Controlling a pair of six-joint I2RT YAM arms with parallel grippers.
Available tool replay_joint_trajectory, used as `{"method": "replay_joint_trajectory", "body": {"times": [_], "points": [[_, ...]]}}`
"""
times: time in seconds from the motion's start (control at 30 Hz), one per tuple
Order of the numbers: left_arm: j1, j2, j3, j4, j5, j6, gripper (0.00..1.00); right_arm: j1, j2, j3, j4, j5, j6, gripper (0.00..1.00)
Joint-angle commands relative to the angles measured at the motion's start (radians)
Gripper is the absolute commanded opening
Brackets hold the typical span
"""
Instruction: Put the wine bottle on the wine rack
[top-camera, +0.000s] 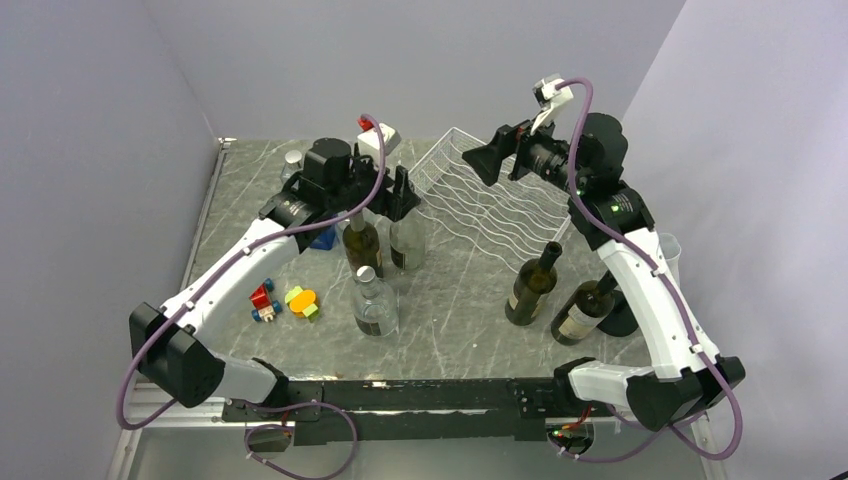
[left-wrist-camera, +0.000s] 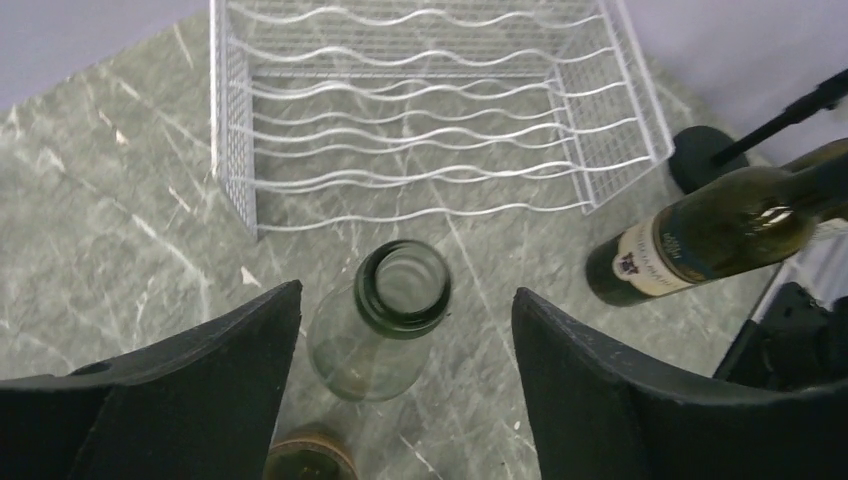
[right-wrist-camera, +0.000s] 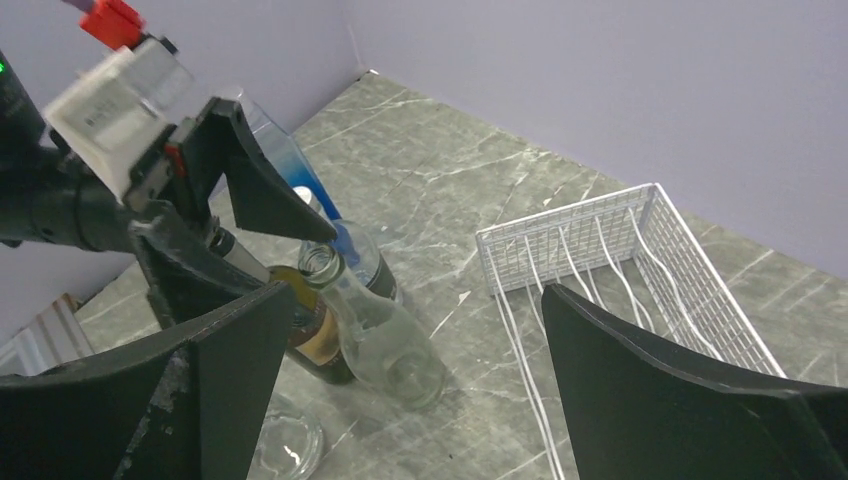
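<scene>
The white wire wine rack (top-camera: 490, 200) lies at the back middle and holds no bottles; it also shows in the left wrist view (left-wrist-camera: 430, 120) and the right wrist view (right-wrist-camera: 620, 250). My left gripper (top-camera: 400, 195) is open just above the mouth of an upright clear glass bottle (top-camera: 408, 240), whose neck (left-wrist-camera: 403, 285) sits below and between the fingers, untouched. A dark bottle with a gold label (top-camera: 362, 245) stands beside it. Two dark wine bottles (top-camera: 533, 285) (top-camera: 585, 308) stand at the right. My right gripper (top-camera: 480, 160) is open and empty above the rack's far end.
Another clear bottle (top-camera: 374, 300) stands nearer the front. Small coloured toys (top-camera: 264, 300) (top-camera: 301, 301) lie at the left. A blue-filled container (top-camera: 322, 238) is behind the left arm. A black round base (top-camera: 620, 320) and a clear cup (top-camera: 668, 250) are at the right.
</scene>
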Motion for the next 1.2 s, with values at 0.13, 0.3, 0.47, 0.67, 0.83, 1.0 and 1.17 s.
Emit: {"method": "replay_joint_trajectory", "body": {"times": [0.13, 0.3, 0.47, 0.67, 0.83, 1.0, 1.17], "points": [[-0.002, -0.008, -0.097, 0.220, -0.077, -0.056, 0.73, 0.002, -0.035, 0.004, 0.009, 0.105, -0.007, 1.00], [-0.002, -0.019, -0.085, 0.214, -0.037, -0.034, 0.84, 0.006, -0.026, 0.010, -0.007, -0.001, -0.053, 1.00], [-0.002, -0.091, -0.060, 0.204, -0.101, -0.018, 0.99, 0.083, 0.002, -0.021, -0.010, -0.044, -0.119, 1.00], [-0.002, -0.210, -0.074, 0.247, -0.554, -0.012, 0.99, 0.190, 0.045, -0.106, 0.085, 0.131, -0.089, 0.90], [0.002, -0.263, -0.080, 0.250, -0.686, -0.039, 0.99, 0.292, 0.104, -0.184, 0.220, 0.170, -0.123, 0.85], [0.006, -0.289, -0.078, 0.227, -0.663, -0.088, 0.99, 0.363, 0.186, -0.205, 0.312, 0.213, -0.127, 0.83], [0.008, -0.308, -0.084, 0.210, -0.668, -0.104, 0.99, 0.393, 0.264, -0.206, 0.384, 0.308, -0.094, 0.72]]}}
